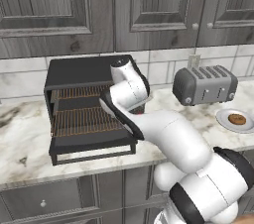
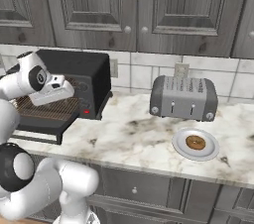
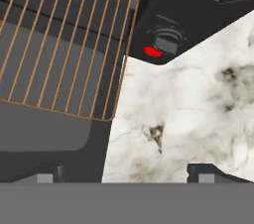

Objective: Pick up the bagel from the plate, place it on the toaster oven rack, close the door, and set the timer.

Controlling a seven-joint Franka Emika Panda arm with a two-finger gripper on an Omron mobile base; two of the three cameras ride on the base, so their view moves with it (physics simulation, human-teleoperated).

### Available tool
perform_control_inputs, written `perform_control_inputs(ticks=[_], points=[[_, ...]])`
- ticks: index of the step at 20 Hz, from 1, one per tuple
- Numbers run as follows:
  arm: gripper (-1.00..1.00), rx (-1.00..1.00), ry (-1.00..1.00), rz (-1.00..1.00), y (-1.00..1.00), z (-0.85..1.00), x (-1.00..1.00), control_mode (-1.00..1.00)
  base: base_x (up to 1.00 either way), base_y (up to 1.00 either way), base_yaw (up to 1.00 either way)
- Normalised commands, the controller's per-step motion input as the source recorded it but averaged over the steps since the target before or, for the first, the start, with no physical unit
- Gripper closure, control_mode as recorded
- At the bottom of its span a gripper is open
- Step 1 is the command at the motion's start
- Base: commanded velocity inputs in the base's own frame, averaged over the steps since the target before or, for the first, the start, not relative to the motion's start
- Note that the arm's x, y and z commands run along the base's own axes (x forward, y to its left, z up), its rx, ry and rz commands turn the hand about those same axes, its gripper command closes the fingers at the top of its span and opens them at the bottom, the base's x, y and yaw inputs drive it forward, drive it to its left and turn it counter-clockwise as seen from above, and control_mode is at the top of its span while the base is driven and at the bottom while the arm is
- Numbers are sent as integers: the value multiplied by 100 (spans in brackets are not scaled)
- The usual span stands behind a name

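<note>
The bagel [image 1: 237, 119] [image 2: 195, 142] lies on the plate [image 1: 222, 119] [image 2: 179, 147] at the right of the counter, far from my hand. The black toaster oven [image 1: 79, 69] [image 2: 84, 69] stands open, with its door [image 1: 94, 146] [image 2: 39, 129] [image 3: 44, 134] folded down flat. Its rack [image 1: 84, 119] [image 2: 44, 111] [image 3: 59, 49] is slid out over the door and bare. My gripper [image 3: 124, 177] hovers above the door's right edge and the marble beside it. It is open, its fingertips [image 3: 44, 178] wide apart with nothing between them.
A silver slot toaster [image 1: 204, 85] [image 2: 183, 98] stands between the oven and the plate. The oven's knob [image 3: 166, 39] and a red light [image 3: 152, 52] [image 2: 87, 111] sit on its right front panel. Grey cabinet doors [image 2: 149, 5] hang above.
</note>
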Motion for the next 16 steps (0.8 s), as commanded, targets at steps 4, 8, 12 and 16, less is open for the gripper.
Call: perform_control_inputs(ticks=[4,8,12,16], points=[[-100,6,9,-11,-100,0,0,-100,0,0,0],[-100,3,13,-10,-100,0,0,-100,0,0,0],[-100,1,14,-10,-100,0,0,-100,0,0,0],[-100,1,11,-7,-100,0,0,-100,0,0,0]])
